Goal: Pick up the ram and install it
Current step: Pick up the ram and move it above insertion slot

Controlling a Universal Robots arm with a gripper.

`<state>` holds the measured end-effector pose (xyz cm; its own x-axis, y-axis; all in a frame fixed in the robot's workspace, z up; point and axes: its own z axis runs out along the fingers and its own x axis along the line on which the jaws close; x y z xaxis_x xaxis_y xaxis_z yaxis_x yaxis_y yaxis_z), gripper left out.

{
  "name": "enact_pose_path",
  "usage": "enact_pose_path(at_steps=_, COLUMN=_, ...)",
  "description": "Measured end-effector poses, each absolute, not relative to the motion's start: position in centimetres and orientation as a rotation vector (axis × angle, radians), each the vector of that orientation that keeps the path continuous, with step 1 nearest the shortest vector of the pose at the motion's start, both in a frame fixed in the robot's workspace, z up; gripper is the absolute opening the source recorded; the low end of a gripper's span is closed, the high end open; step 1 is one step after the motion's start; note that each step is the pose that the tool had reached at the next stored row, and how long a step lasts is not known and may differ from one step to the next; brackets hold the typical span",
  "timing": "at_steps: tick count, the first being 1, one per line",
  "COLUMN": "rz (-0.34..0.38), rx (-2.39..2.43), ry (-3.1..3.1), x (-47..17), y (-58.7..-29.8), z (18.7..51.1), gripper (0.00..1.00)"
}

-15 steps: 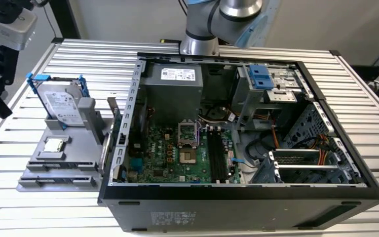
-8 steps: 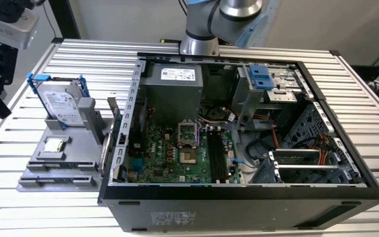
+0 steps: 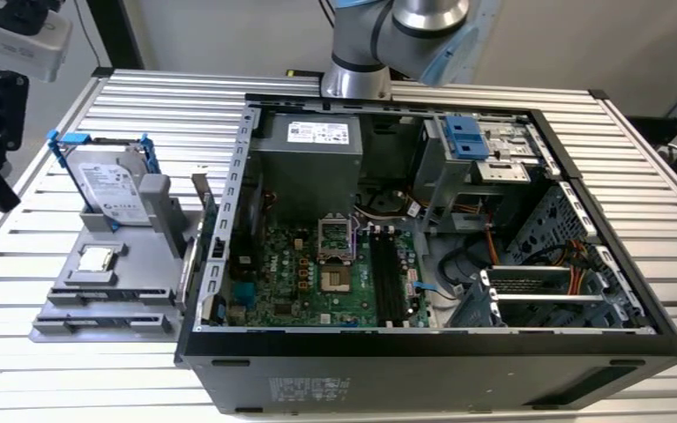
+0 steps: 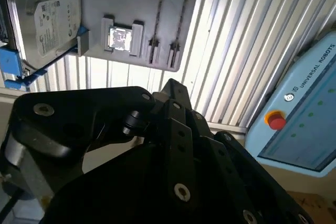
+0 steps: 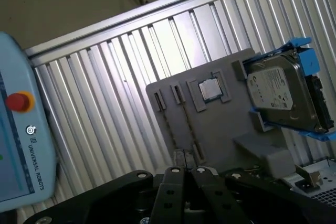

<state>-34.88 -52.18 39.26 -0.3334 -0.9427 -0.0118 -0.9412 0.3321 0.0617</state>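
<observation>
The black gripper (image 5: 185, 176) hangs over a flat grey plastic tray (image 5: 231, 124); how wide its jaws stand I cannot tell. The ram (image 5: 190, 128) is, I judge, the thin dark strip on edge in the tray's long groove. It lies under the gripper's tip, long axis running away from it (not across). One ram, one silver blue-framed hard drive (image 5: 278, 93), one square processor chip (image 5: 210, 90).

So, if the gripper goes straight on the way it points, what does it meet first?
Probably the gray tray, at its edge near the narrow slots; in the first wrist view the gripper points there. Depth is unclear.
</observation>
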Motion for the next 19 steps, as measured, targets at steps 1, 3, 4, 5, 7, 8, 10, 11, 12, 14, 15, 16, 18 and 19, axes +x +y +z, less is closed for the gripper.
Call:
enact_pose_path(at_steps=1, rz=-0.085, rx=1.82, ry=-2.531, x=-34.89, y=-52.18, z=39.27, gripper=0.0)
enact_pose_path(at_steps=3, rz=-0.075, rx=1.864, ry=-2.509, x=-34.89, y=-52.18, z=39.27, gripper=0.0)
enact_pose_path(at_steps=4, rz=-0.07, rx=1.886, ry=-2.498, x=-34.88, y=-52.18, z=39.26, gripper=0.0)
enact_pose_path(at_steps=5, rz=-0.064, rx=1.907, ry=-2.487, x=-34.89, y=-52.18, z=39.26, gripper=0.0)
enact_pose_path(at_steps=7, rz=-0.053, rx=1.95, ry=-2.465, x=-34.89, y=-52.18, z=39.26, gripper=0.0)
enact_pose_path(at_steps=8, rz=-0.046, rx=1.971, ry=-2.455, x=-34.89, y=-52.18, z=39.26, gripper=0.0)
enact_pose_path(at_steps=10, rz=-0.03, rx=2.014, ry=-2.437, x=-34.89, y=-52.18, z=39.26, gripper=0.0)
enact_pose_path(at_steps=11, rz=-0.022, rx=2.033, ry=-2.429, x=-34.89, y=-52.18, z=39.26, gripper=0.0)
enact_pose_path(at_steps=12, rz=-0.018, rx=2.051, ry=-2.418, x=-34.88, y=-52.18, z=39.26, gripper=0.0)
enact_pose_path(at_steps=14, rz=-0.017, rx=2.086, ry=-2.39, x=-34.88, y=-52.18, z=39.25, gripper=0.0)
enact_pose_path(at_steps=15, rz=-0.017, rx=2.102, ry=-2.375, x=-34.88, y=-52.18, z=39.25, gripper=0.0)
enact_pose_path(at_steps=16, rz=-0.018, rx=2.12, ry=-2.359, x=-34.88, y=-52.17, z=39.24, gripper=0.0)
enact_pose_path(at_steps=18, rz=-0.018, rx=2.15, ry=-2.332, x=-34.83, y=-52.18, z=39.22, gripper=0.0)
enact_pose_path(at_steps=19, rz=-0.019, rx=2.163, ry=-2.32, x=-34.8, y=-52.18, z=39.23, gripper=0.0)
